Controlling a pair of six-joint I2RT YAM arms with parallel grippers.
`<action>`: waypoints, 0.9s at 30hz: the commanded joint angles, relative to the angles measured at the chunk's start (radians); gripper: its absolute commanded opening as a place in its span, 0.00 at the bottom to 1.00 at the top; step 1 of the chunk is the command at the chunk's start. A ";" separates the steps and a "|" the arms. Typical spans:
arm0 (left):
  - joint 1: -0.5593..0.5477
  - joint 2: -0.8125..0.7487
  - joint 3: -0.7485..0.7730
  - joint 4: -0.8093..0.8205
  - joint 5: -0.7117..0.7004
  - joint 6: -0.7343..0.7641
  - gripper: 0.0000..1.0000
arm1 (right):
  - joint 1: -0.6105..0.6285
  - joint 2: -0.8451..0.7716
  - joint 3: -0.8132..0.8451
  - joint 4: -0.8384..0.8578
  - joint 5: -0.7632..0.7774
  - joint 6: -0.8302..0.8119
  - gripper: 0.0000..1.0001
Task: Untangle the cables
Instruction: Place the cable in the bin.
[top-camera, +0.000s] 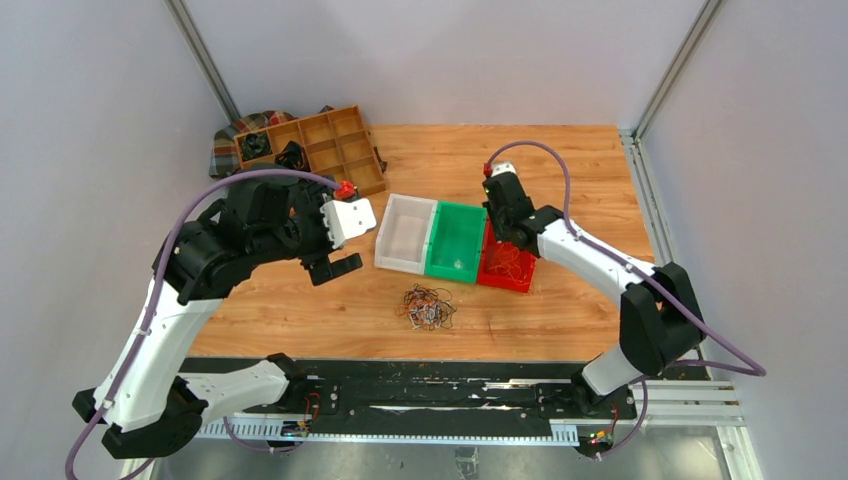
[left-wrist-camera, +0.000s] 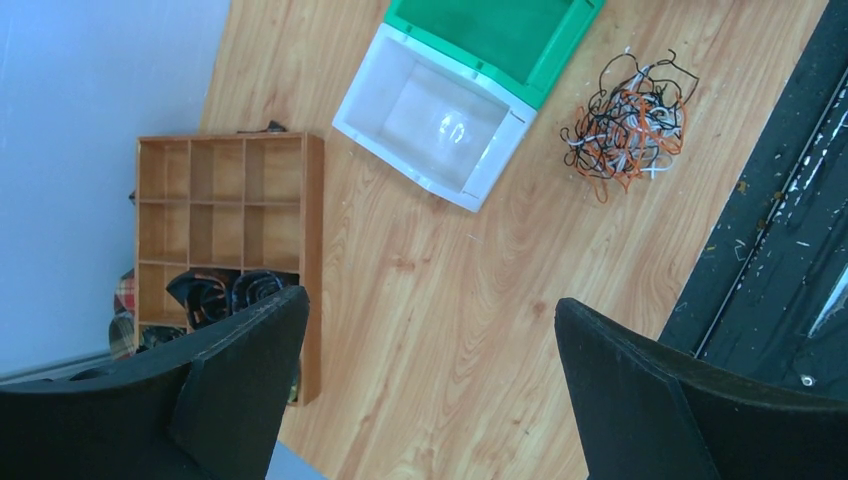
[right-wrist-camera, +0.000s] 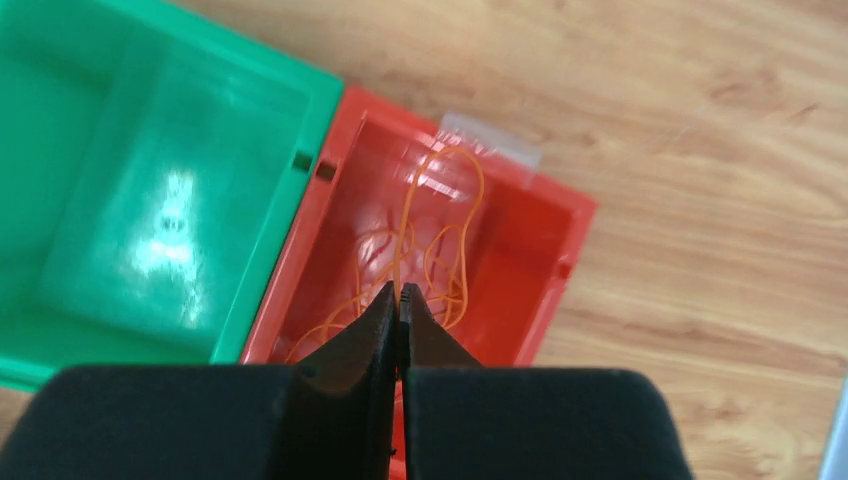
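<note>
Right end effector (right-wrist-camera: 400, 298) tight on orange cable (right-wrist-camera: 404, 250)

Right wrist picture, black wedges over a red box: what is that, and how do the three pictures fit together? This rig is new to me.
Two robot arms are bolted at the near edge of a wooden table. The wide picture looks down from above and behind them; the other two come from a camera on each wrist. The black wedges are the right claw, shut, apparently pinching an orange cable inside the red bin. Next to it stand a green bin and a white bin. The left claw hangs open, empty. The tangled cables, orange, white and black, lie on the table before the bins.
</note>
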 joint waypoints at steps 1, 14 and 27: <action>-0.004 0.002 0.026 -0.003 0.012 0.001 0.98 | -0.016 0.041 -0.046 -0.007 -0.152 0.092 0.01; -0.005 0.007 0.035 -0.003 0.004 0.011 0.98 | -0.135 0.113 0.062 -0.128 -0.359 0.165 0.45; -0.004 0.016 0.055 -0.007 0.010 0.011 0.98 | -0.135 -0.188 -0.051 -0.221 -0.391 0.192 0.71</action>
